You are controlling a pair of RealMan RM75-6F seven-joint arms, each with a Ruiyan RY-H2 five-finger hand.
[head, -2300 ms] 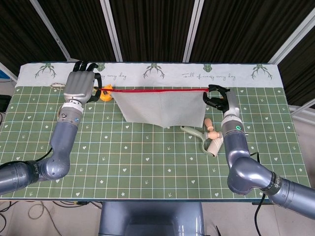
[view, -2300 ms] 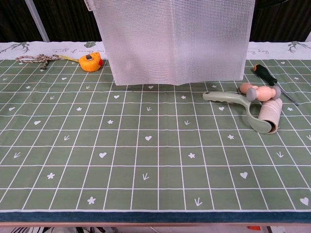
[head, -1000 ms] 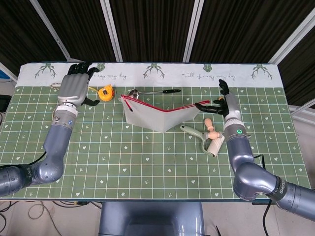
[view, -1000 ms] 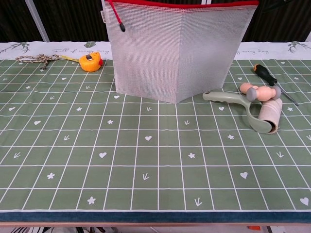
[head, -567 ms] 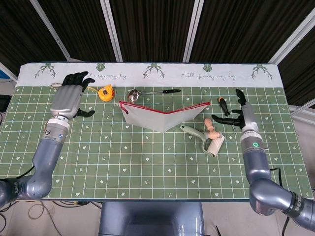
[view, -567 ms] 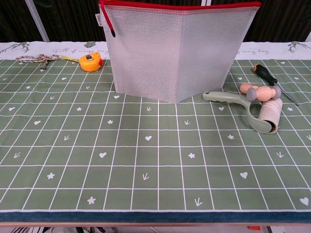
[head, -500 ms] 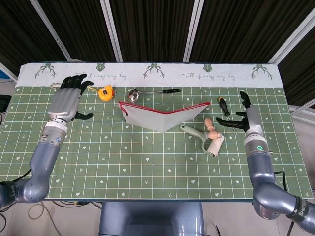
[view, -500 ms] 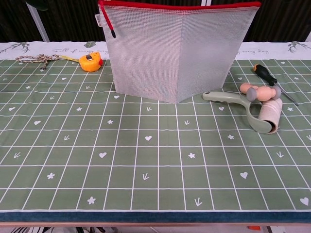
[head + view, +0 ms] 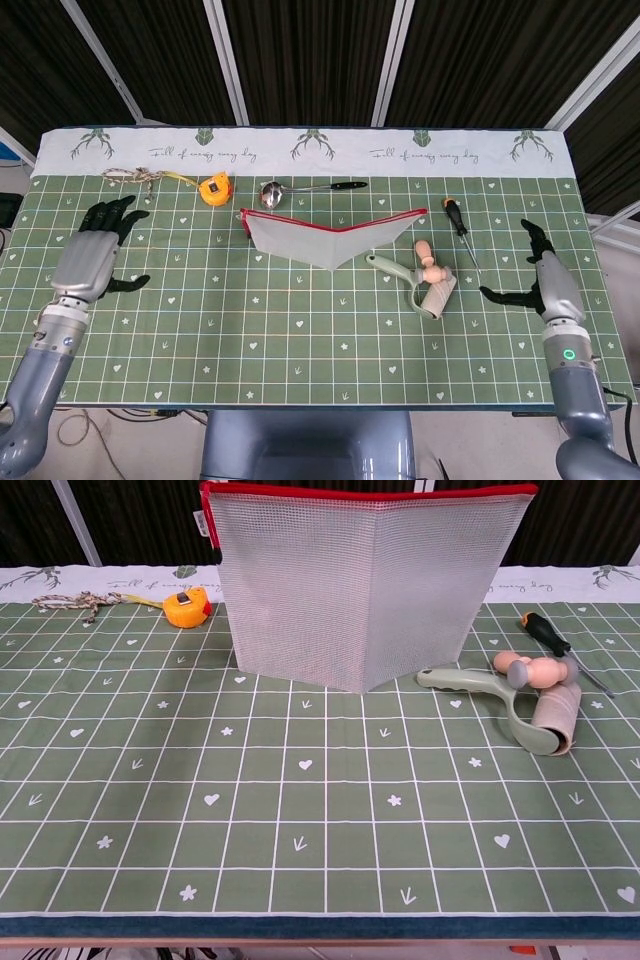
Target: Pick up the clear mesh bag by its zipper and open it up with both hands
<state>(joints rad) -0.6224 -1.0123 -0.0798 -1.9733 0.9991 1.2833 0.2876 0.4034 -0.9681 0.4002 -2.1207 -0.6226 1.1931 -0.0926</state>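
Observation:
The clear mesh bag (image 9: 318, 236) (image 9: 355, 590) with a red zipper along its top stands upright on the green mat, folded into a shallow V, nothing touching it. My left hand (image 9: 92, 255) hovers over the mat's left side with fingers spread, holding nothing. Far to the right, my right hand (image 9: 545, 283) hangs near the mat's right edge, fingers apart and empty. Neither hand shows in the chest view.
An orange tape measure (image 9: 213, 187) (image 9: 186, 609), a rope bundle (image 9: 130, 175) and a ladle (image 9: 310, 187) lie behind the bag. A green-handled roller (image 9: 420, 285) (image 9: 535, 715), a wooden peg toy (image 9: 532, 669) and a screwdriver (image 9: 458, 220) (image 9: 553, 640) lie right of it.
Both hands have let go of the bag and drawn back outward and toward the front edge. The bag has dropped from hanging stretched to standing folded on the mat.

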